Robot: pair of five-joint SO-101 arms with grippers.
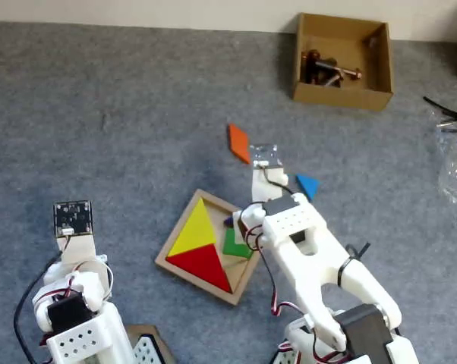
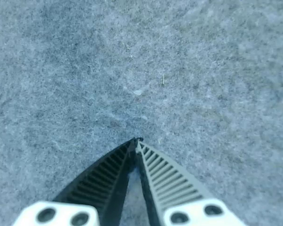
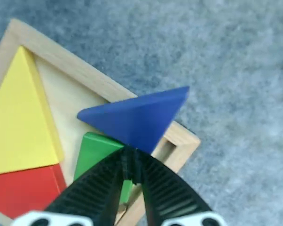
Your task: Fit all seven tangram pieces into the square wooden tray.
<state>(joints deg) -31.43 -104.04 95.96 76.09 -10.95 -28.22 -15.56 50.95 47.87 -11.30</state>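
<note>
The grey felted worktop (image 1: 99, 114) carries the square wooden tray (image 3: 80, 74) toward the middle of its near edge. Flat, glossy yellow (image 3: 21, 122) and red triangles (image 3: 24, 193) fill one half of the tray. The right gripper (image 3: 132, 162) is clenched on a dark blue triangle (image 3: 137, 120), held tilted above the tray's far corner. Its long edge runs slantwise across the rim and overhangs it; bare wood lies just inward, beside the green piece (image 3: 97, 150). An orange parallelogram (image 1: 238, 143) and a small blue triangle (image 1: 307, 185) wait farther back. The left gripper (image 2: 137, 141), closed on nothing, hangs over the near left corner.
</note>
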